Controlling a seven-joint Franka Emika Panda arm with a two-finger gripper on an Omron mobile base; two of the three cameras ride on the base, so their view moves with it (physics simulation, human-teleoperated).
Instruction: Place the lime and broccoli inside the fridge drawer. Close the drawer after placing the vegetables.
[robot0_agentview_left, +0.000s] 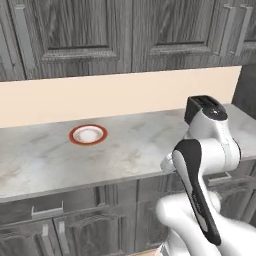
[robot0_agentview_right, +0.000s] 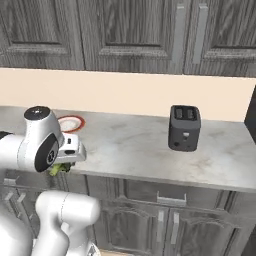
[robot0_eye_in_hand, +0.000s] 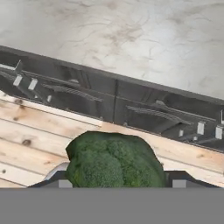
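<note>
Marble counter (robot0_agentview_left: 45, 160), broccoli (robot0_eye_in_hand: 114, 162) clamped between tool (robot0_eye_in_hand: 116, 181) fingertips, above floorboards (robot0_eye_in_hand: 30, 140)

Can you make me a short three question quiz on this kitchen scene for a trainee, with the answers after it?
1. True or false: the jaws are shut on the broccoli.
2. What stands on the counter to the right of the red-rimmed plate in the right base view? A) a kettle B) a black toaster C) a pan
3. Fill in: in the hand view, the broccoli hangs over the wooden ____ in front of the cabinets.

Key: 1 true. 2 B. 3 floor.
</note>
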